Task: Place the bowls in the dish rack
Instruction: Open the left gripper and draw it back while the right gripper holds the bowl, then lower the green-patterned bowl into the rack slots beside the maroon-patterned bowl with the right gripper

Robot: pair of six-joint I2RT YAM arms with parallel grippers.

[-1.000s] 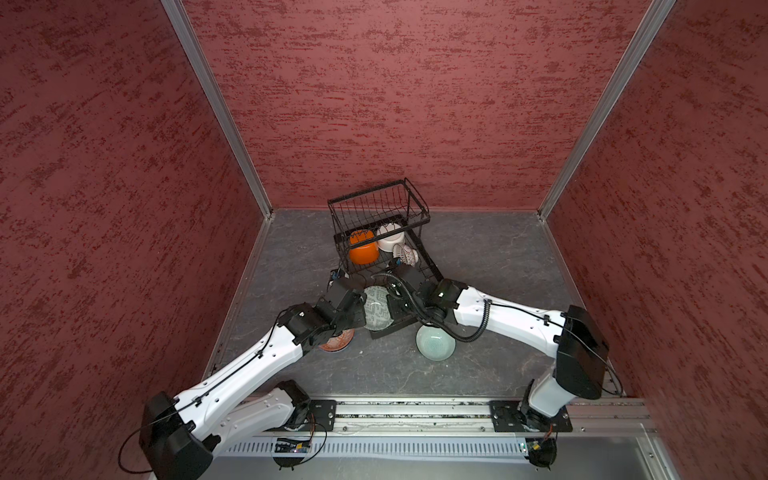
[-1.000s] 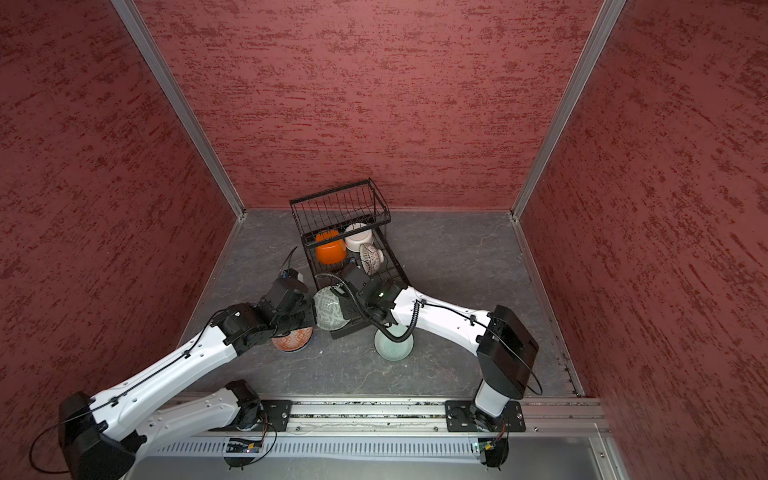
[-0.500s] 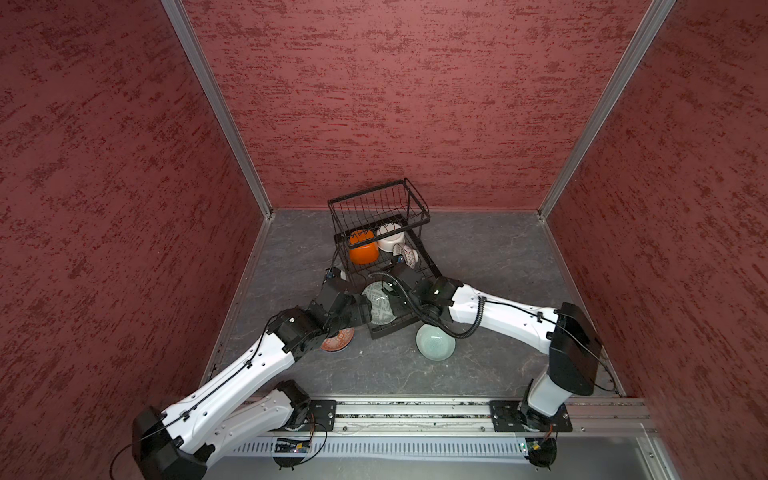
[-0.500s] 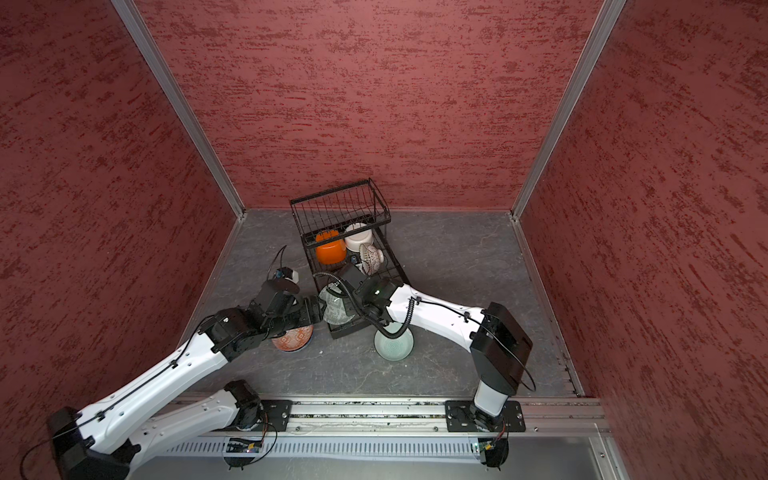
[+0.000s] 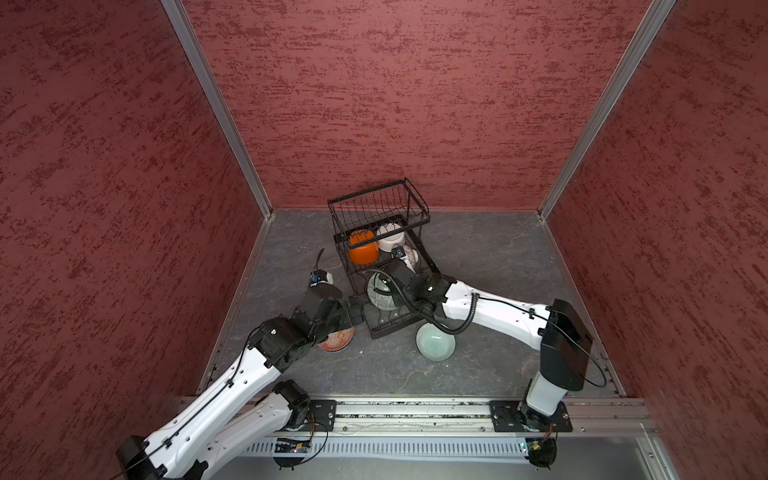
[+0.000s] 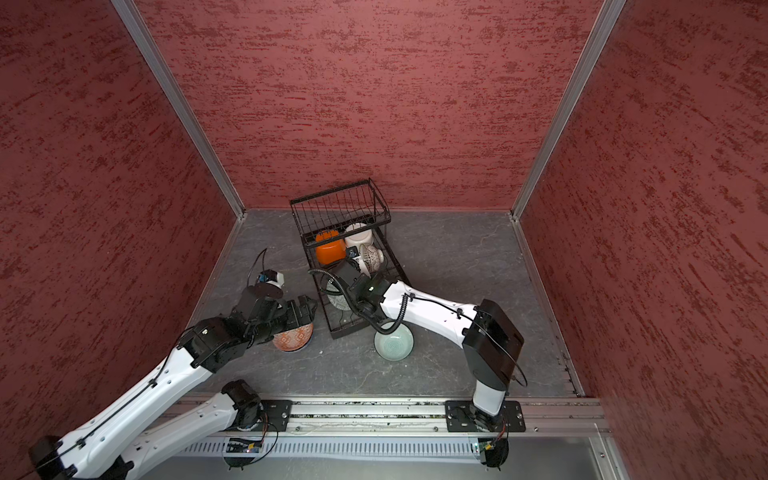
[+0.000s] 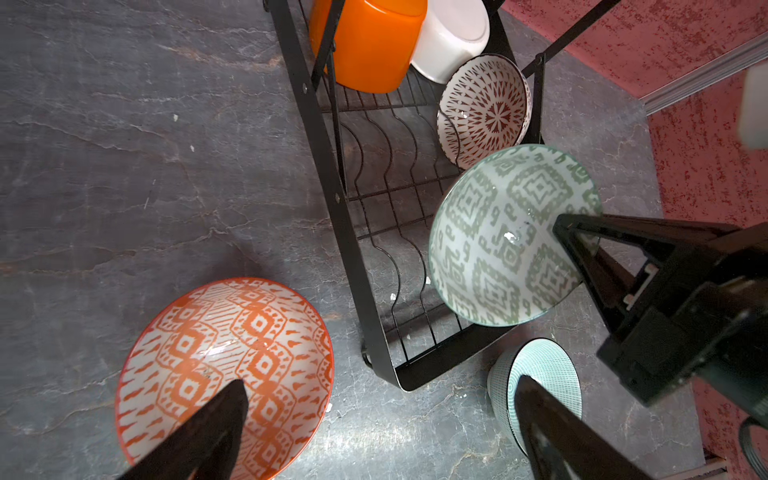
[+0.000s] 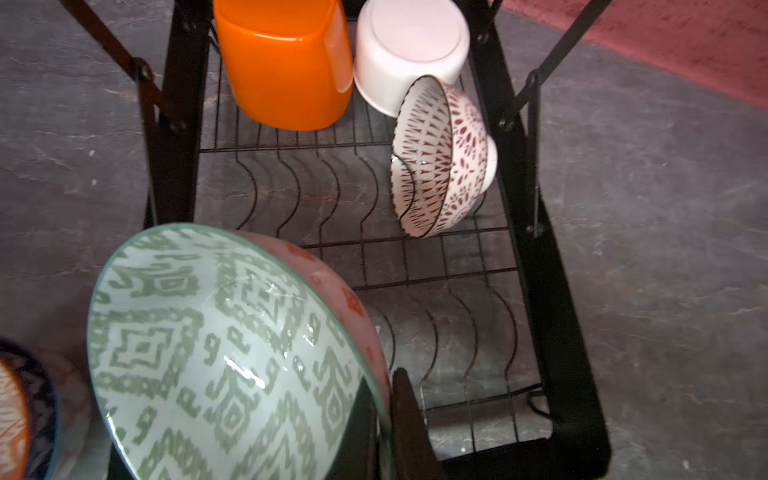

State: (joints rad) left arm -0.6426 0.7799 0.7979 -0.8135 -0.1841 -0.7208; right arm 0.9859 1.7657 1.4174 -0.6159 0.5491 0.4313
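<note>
**A:** What sits around the dish rack (image 5: pixel 376 199)?

**B:** Two bowls stand mouth-up on the grey, veined counter (image 5: pixel 498 257) outside it. An orange-patterned bowl (image 7: pixel 224 365) is just off the rack's near corner on the left arm's side. A pale green bowl (image 5: pixel 435 341) is just off the near end on the other side. The right arm and its cable cross above the pale green one.

**A:** And inside the rack?

**B:** At the far end, under the raised basket, a glossy orange bowl (image 8: pixel 282 62) and a plain white bowl (image 8: pixel 409 45) lie tipped over. Beside them a red-patterned bowl (image 8: pixel 440 158) stands on edge between the wavy black wires.

**A:** The tools?

**B:** The right tool (image 8: pixel 384 415) is clamped on the rim of a green-patterned bowl (image 7: pixel 507 237), one finger inside and one outside. It holds the bowl tilted over the rack's near end. I cannot tell whether the bowl touches the wires. The left tool (image 7: pixel 382 382) is spread wide and holds nothing. It hangs beside the rack's near corner, over the orange-patterned bowl.
</note>
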